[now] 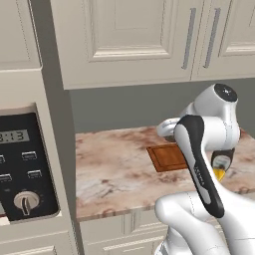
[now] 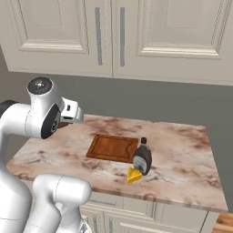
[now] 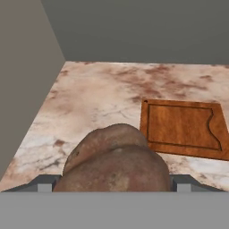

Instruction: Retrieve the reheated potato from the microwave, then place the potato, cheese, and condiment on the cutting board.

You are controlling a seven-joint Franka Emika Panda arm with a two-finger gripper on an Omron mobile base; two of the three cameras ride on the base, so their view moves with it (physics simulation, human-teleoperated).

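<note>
One of the three items, the potato [image 3: 114, 159], is riding in the gripper [image 3: 115, 183], whose jaws are standing wide and clamping its sides, above the counter [image 3: 98, 96] and short of the board [image 3: 181, 127]. The cheese [image 2: 133, 175] and bottle [image 2: 143, 158] are sitting just off the board's near corner. The round skin is offering little purchase, so I reckon a quick swing risks shaking it loose, and a careless release could roll it into that bottle.
</note>
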